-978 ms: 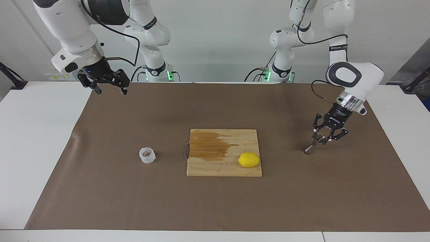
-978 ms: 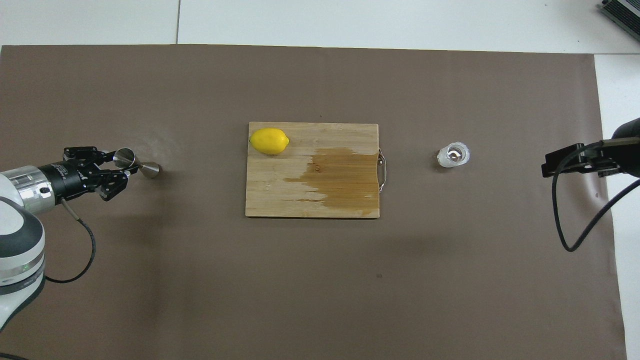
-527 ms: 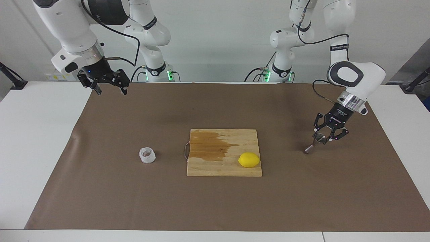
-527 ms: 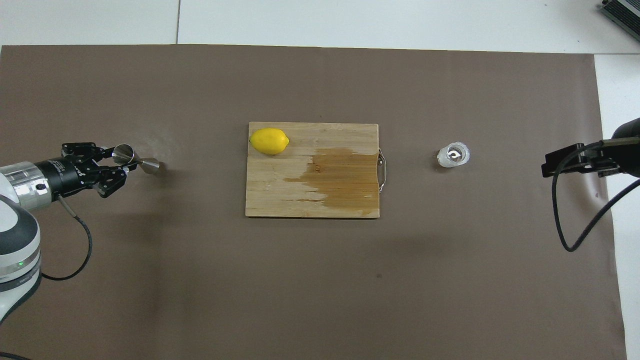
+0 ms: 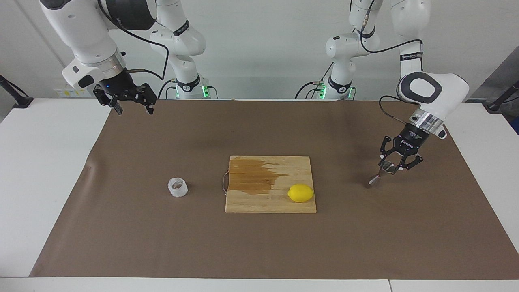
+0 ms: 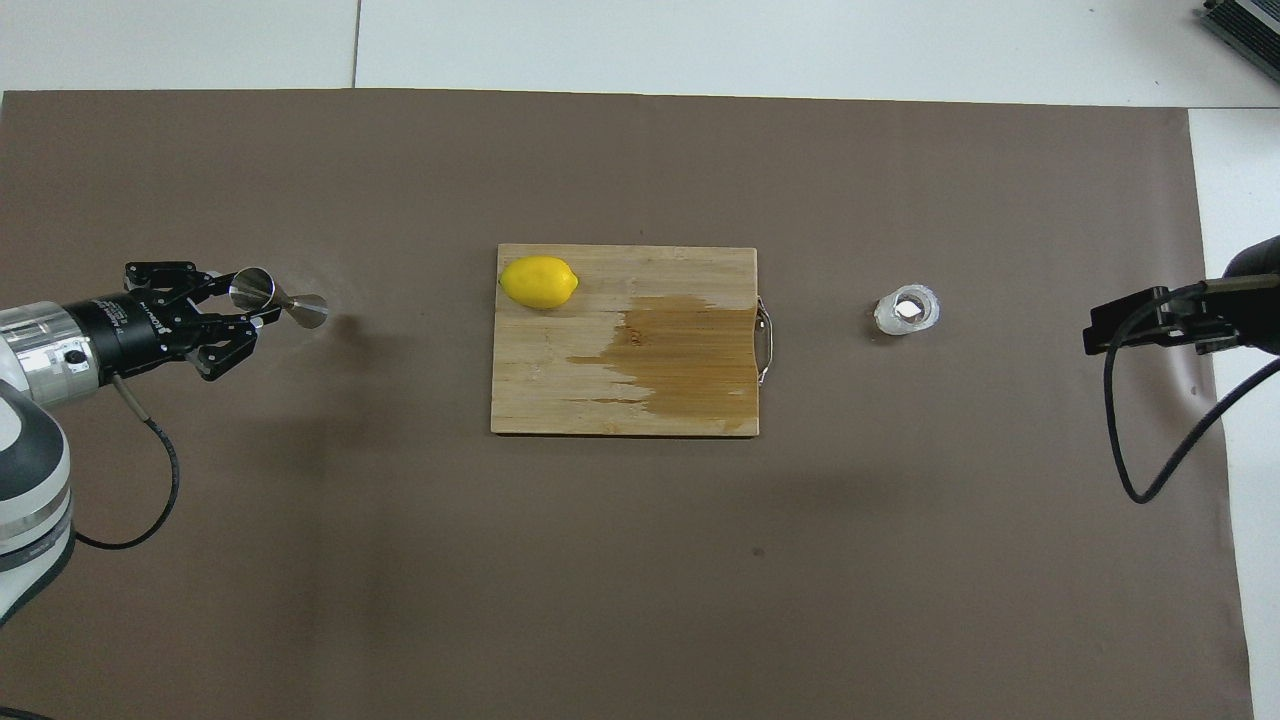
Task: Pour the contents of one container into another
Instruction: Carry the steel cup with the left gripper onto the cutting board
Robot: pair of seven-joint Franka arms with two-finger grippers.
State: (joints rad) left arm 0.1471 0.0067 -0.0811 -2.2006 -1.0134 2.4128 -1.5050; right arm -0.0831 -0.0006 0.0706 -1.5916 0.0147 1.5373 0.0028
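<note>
My left end effector [image 5: 390,165] sits at the right of the facing view, closed on the upper cone of the jigger [image 5: 379,173]. The jigger hangs tilted, its lower cone pointing down toward the brown mat [image 5: 259,243]; that cone hangs clear of the mat. In the overhead view the same end effector [image 6: 240,305] is at the left edge, with the jigger [image 6: 285,303] sticking out toward the frame's centre.

My right end effector [image 5: 131,106] hovers at the upper left of the facing view, over the mat's corner by the white worktop [image 5: 44,170], its fingers spread apart and holding nothing. This arm waits.

The whitish cup [image 5: 178,187] stands upright on the mat, left of centre in the facing view, right of centre in the overhead view [image 6: 907,310], well apart from both end effectors.

Between cup and jigger lies 1 wooden board [image 5: 259,202] with a dark wet patch, and 1 lemon [image 5: 301,193] rests on it at the corner toward the jigger.
</note>
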